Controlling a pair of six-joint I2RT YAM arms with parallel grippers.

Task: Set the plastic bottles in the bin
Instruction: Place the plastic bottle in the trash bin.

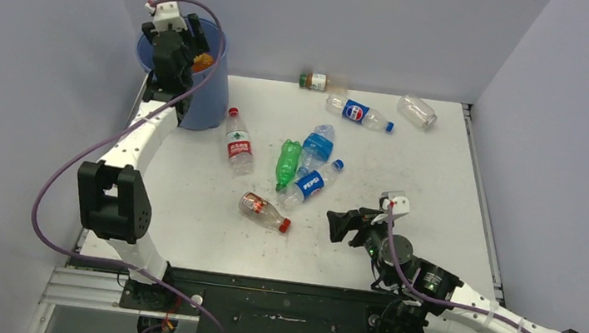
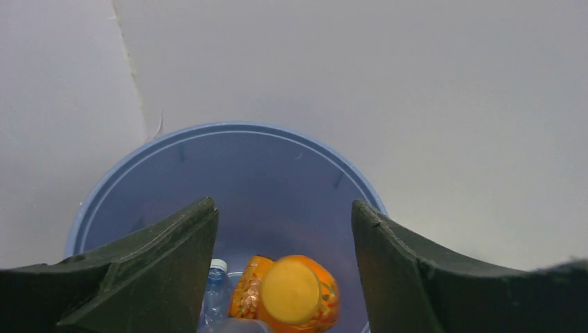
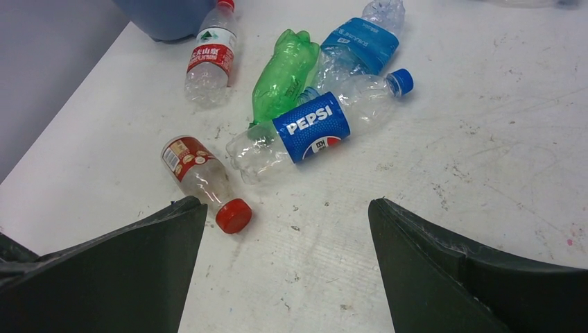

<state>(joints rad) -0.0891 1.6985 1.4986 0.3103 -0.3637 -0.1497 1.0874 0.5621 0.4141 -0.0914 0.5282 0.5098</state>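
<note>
Left pincer (image 1: 181, 46) (image 2: 284, 208): fingers apart, nothing between them, hanging over the mouth of the bin (image 1: 208, 102) (image 2: 229, 129), pointed roughly level. In the bin: orange bottle (image 1: 203, 61) (image 2: 298, 295), one round end facing up, plus a clear pale-capped bottle (image 2: 216, 290) touching its left side. Bin at the far-left corner of the worktop (image 1: 439, 191) (image 3: 451, 173).

Right pincer (image 1: 336, 223) (image 3: 288, 208): fingers apart, empty, low over the worktop at front right, aimed at the middle cluster, touching nothing.

Middle cluster, all lying flat:
- Near Pepsi bottle (image 1: 312, 183) (image 3: 305, 128), blue cap toward far right.
- Green bottle (image 1: 287, 163) (image 3: 284, 73) touching its left end.
- Blue-label bottle (image 1: 318, 146) (image 3: 360, 41) just behind, against both.
- Red-label bottle (image 1: 237, 147) (image 3: 208, 59) left of those, red cap just beside the bin base.
- Red-capped bottle (image 1: 264, 211) (image 3: 197, 172) closest to the right pincer, apart from the Pepsi one, cap toward the front.

Back row, well apart from the cluster:
- Far Pepsi bottle (image 1: 358, 113), blue cap to the right.
- Plain clear bottle (image 1: 416, 111) near the far-right corner.
- Small labelled bottle (image 1: 317, 81) against the back wall.

Eight bottles on the worktop, two visible in the bin.
</note>
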